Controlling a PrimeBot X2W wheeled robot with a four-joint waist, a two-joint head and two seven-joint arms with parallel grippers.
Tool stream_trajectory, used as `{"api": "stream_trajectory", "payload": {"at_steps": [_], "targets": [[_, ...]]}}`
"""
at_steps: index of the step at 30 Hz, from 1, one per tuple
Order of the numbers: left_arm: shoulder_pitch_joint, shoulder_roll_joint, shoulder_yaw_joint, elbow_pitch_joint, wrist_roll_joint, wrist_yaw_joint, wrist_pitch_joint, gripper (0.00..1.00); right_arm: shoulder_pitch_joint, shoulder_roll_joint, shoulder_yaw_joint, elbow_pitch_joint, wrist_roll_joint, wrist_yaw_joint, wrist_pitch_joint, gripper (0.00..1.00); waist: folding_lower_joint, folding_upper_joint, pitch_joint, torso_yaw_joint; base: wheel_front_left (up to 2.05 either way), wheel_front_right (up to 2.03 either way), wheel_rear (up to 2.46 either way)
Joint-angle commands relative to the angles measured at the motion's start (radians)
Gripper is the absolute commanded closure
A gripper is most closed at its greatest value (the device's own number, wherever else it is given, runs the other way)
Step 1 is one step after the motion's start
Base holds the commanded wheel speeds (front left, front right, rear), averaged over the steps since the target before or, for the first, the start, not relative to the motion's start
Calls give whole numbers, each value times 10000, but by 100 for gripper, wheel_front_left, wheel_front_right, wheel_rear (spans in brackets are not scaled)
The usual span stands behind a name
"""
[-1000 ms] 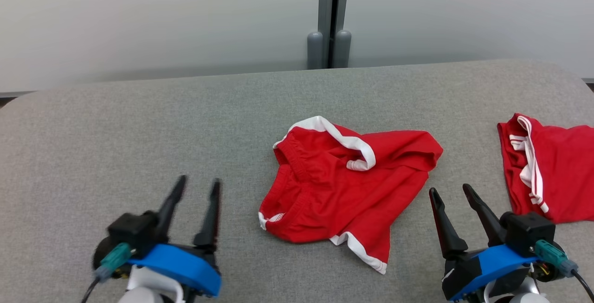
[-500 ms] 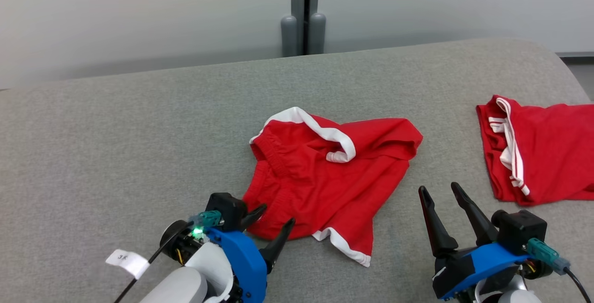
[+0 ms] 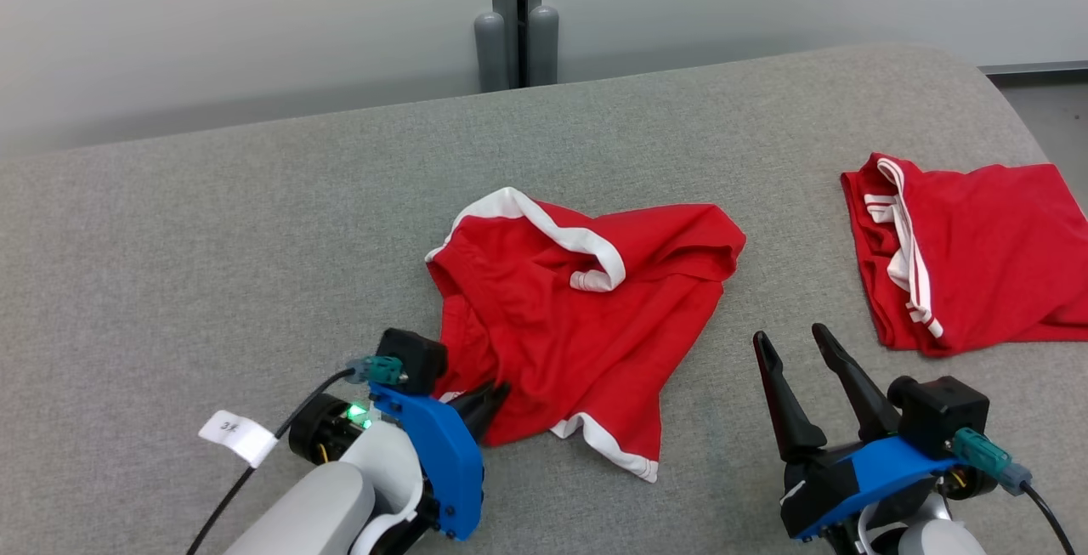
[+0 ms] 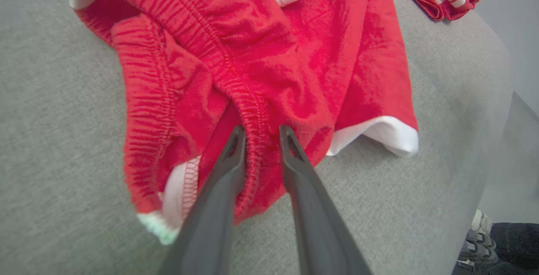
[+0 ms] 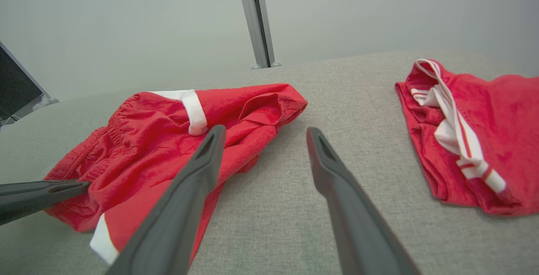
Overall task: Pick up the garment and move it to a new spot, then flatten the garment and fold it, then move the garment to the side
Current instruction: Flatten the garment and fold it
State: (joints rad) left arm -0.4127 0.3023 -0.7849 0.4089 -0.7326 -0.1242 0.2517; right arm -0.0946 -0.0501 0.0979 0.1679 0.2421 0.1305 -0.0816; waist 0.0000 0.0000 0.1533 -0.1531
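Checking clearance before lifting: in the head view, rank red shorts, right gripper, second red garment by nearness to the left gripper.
1. red shorts, pinched by the left gripper.
2. right gripper, lower right.
3. second red garment, far right.

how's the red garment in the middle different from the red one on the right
The middle garment lies crumpled with broad white hem bands; the right garment lies flatter, with thin white stripes. The left end effector pinches the middle garment's waistband; nothing touches the right garment. Both are red, on the grey surface.
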Motion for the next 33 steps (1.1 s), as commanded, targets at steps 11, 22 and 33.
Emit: {"api": "stream_trajectory", "payload": {"at_steps": [11, 22, 33], "targets": [[515, -346, 2415, 151, -1534, 708, -2672, 100, -228, -5, -80, -36, 178, 6, -78, 0, 0, 0, 141, 272, 0, 0, 0], [331, -452, 3358, 1514, -1551, 1763, -4044, 0, -395, -6, 67, -61, 220, 6, -17, 0, 0, 0, 175, 444, 0, 0, 0], [1034, -43, 3833, 792, -690, 1308, -5143, 0, -99, -6, -222, -165, 60, 6, 172, 0, 0, 0, -124, 805, 0, 0, 0]]}}
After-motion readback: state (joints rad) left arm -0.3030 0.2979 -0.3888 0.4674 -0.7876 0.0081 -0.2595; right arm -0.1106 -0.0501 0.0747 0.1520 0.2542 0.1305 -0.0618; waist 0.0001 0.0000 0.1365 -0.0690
